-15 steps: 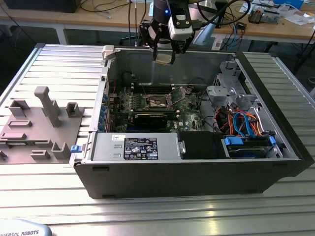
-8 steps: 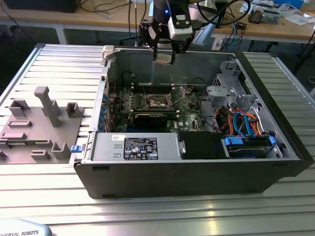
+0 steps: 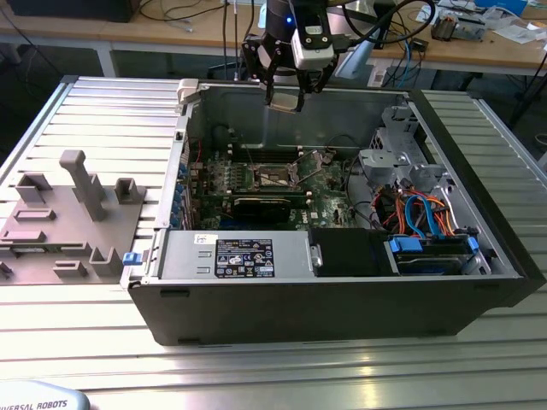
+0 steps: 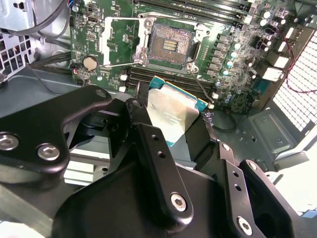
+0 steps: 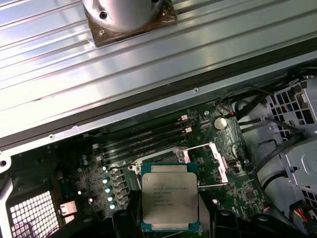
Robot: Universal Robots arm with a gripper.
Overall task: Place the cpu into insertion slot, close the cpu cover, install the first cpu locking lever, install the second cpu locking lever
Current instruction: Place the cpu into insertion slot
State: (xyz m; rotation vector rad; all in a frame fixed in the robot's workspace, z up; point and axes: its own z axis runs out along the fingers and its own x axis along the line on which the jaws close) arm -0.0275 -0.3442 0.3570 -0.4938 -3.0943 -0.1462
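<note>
gripper (image 4: 173,118): clenched on cpu (image 5: 170,201) edges, over case's (image 3: 325,299) far side.
cpu: light, stiff, thin; probably fragile underneath, so edges only.
slot (image 4: 171,43): open, bare.

Black claw (image 4: 176,119) of jointed bars, silver screws (image 4: 178,202), white camera block (image 3: 311,47), dark cables (image 3: 380,30)

Dark printed sticker (image 3: 244,257) on the power supply (image 3: 291,256), fine print on the cpu (image 5: 170,201), neither readable
</note>
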